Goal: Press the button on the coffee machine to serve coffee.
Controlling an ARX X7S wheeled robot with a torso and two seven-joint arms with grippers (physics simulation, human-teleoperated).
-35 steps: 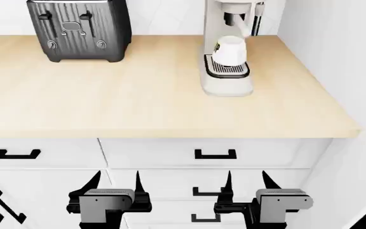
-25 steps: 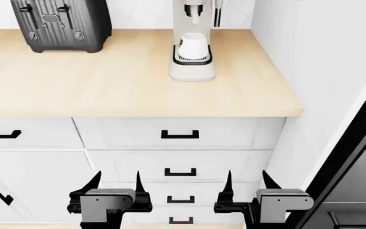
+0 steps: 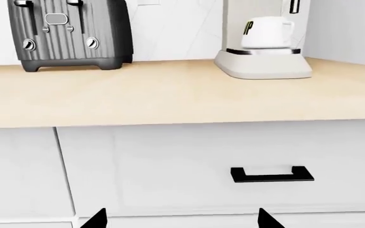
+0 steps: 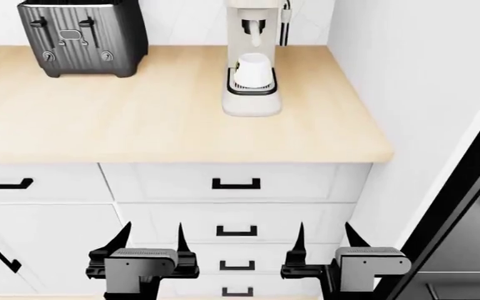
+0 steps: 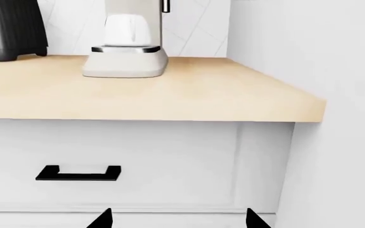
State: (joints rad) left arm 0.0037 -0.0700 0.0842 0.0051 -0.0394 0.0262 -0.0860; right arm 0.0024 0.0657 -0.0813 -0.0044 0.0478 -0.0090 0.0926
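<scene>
The cream-white coffee machine [image 4: 252, 100] stands at the back right of the wooden counter, with a white cup [image 4: 252, 69] on its black-rimmed drip tray under the spout. The button does not show in any view. The machine's base and cup also show in the left wrist view [image 3: 263, 66] and in the right wrist view [image 5: 125, 64]. My left gripper [image 4: 150, 237] and right gripper [image 4: 324, 236] are open and empty. They hang low in front of the drawers, well below and short of the counter. Only their fingertips show in the wrist views.
A black ribbed toaster [image 4: 82, 37] stands at the back left of the counter [image 4: 140, 125]. White drawers with black handles [image 4: 235, 183] face me below it. A white wall [image 4: 424, 94] closes the right side, with a dark appliance edge [image 4: 465, 212] at lower right.
The head view has pulled back from the counter and turned, so the machine sits nearer the middle and more drawers show. Both grippers stay open in the same pose.
</scene>
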